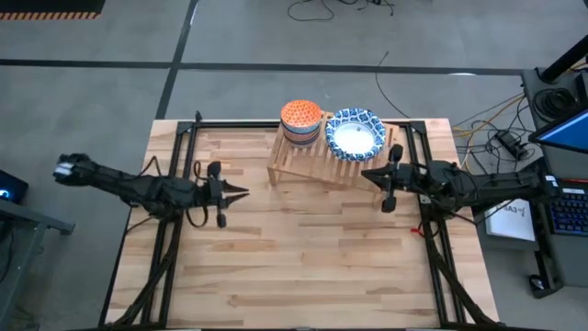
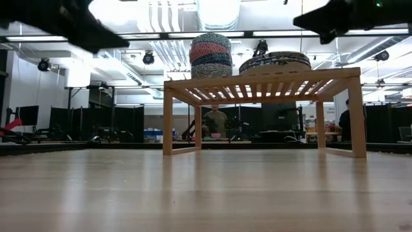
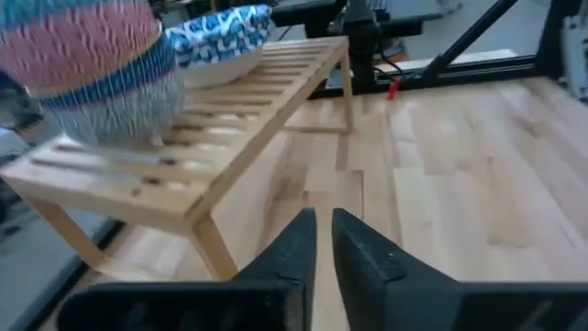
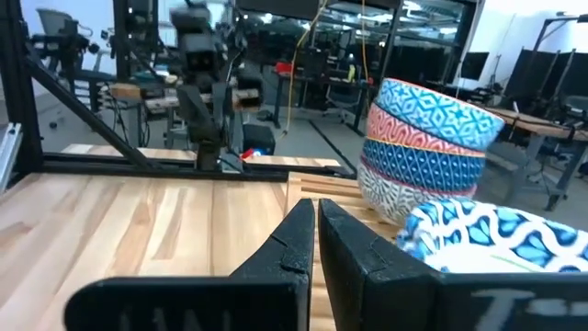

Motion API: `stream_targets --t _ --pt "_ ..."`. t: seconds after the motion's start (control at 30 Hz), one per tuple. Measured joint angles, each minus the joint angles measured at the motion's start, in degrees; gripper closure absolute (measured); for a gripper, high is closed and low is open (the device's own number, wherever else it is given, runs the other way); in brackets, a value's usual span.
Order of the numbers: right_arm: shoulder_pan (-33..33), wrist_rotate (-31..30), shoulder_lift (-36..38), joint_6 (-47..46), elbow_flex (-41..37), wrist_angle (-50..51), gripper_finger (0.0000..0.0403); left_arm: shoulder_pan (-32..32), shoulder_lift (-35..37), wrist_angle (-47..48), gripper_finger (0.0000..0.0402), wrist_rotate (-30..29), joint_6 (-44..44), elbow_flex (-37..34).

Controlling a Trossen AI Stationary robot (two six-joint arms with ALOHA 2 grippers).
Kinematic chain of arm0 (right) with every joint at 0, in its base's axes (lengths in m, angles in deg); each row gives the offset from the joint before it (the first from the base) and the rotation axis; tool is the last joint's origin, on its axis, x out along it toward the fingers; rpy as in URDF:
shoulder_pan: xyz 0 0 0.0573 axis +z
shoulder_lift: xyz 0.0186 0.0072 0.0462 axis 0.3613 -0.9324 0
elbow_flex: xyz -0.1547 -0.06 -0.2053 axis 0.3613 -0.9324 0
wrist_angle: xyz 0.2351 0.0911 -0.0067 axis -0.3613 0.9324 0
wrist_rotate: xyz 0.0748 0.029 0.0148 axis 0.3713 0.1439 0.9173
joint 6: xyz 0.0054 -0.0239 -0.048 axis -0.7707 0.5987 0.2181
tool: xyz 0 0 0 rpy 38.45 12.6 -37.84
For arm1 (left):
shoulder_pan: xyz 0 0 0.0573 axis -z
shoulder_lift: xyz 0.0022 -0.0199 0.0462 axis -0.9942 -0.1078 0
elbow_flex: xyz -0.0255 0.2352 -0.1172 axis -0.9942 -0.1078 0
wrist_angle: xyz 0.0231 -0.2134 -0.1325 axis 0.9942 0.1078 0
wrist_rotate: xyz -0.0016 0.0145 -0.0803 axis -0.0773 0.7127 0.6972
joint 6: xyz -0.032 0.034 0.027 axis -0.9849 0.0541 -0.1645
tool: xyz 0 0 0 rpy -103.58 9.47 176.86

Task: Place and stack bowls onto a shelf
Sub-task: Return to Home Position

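Your left claw (image 1: 242, 193) hovers over the left half of the counter (image 1: 303, 267), well apart from the shelf (image 1: 308, 167), its fingers together on nothing. The shelf stands at the far side, right of centre. On its left end sits an orange-topped stack of small bowls (image 1: 300, 119); just beside it on the right sits a stack of wide blue-and-white bowls (image 1: 356, 135). Your right claw (image 1: 366, 173) hangs by the shelf's near right corner, fingers together and empty.

Both arms stretched out high and level, the left gripper (image 1: 241, 193) and the right gripper (image 1: 366, 174) pointing inward at each other, well apart, each with its two fingers closed to a sliver
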Motion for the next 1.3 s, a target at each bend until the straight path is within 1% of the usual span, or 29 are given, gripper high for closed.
stream_targets --t 0.1,0.2,0.27,0.37,0.5,0.53,0.6,0.67,0.77,0.9,1.03,1.1,1.23,1.3 --pt "0.0 0.0 4.37 -0.38 -2.95 0.19 0.0394 -4.83 4.72 -1.2 0.0397 7.18 -1.25 -4.32" --pt "0.0 0.02 9.47 -0.43 -5.15 0.93 0.0394 -7.05 8.72 -1.51 0.0398 10.98 -3.32 -7.1" --pt "0.0 0.02 13.33 -0.37 -5.97 2.51 0.0394 -7.12 10.84 -1.34 0.04 11.2 -3.59 -8.28" --pt "0.0 0.02 19.9 -0.13 -6.08 8.13 0.0394 -7.11 13.89 -0.61 0.0401 11.13 -2.83 -9.3" --pt "-0.02 -0.08 28.04 -0.04 -5.06 16.85 0.0394 -7.11 18.37 2.78 0.0401 7.72 -2.73 -9.64" --pt "0.01 -0.03 28.05 -0.04 -4.44 16.84 0.0394 -7.11 19.61 3.32 0.0401 7.26 -2.84 -9.63" --pt "-0.09 0.68 27.94 0.14 -3.86 22.12 0.0394 -7.13 22.16 4.08 0.0401 7.12 -3.04 -9.67" --pt "-0.1 1.25 26.34 0.67 -3.33 21.59 0.0394 -7.15 24.85 4.73 0.0401 7.04 -3.23 -9.89" --pt "-0.09 1.83 27.17 0.06 -4.45 22.83 0.0394 -7.2 28.87 5.2 0.0401 6.28 -3.22 -10.92" --pt "-0.11 5.69 28.09 -1.59 -7.75 21.14 0.0394 -7.24 34.35 3.74 0.0401 6.09 -3.06 -14.33" --pt "-0.11 8.63 28.13 -3.36 -13.3 14.56 0.0394 -7.26 39.72 1.04 0.0402 6.25 -4.0 -20.28" --pt "-0.11 10.78 28.11 -3.53 -15.96 11.67 0.0394 -7.26 39.55 -3.4 0.0402 6.13 -4.38 -23.65" --pt "-0.11 16.4 28.13 -2.96 -20.59 1.83 0.0394 -7.26 37.34 -5.62 0.0401 6.45 -5.78 -23.8" --pt "-0.1 17.49 27.68 -2.03 -20.65 1.02 0.0394 -7.26 37.03 -8.12 0.0401 6.67 -4.22 -23.8"
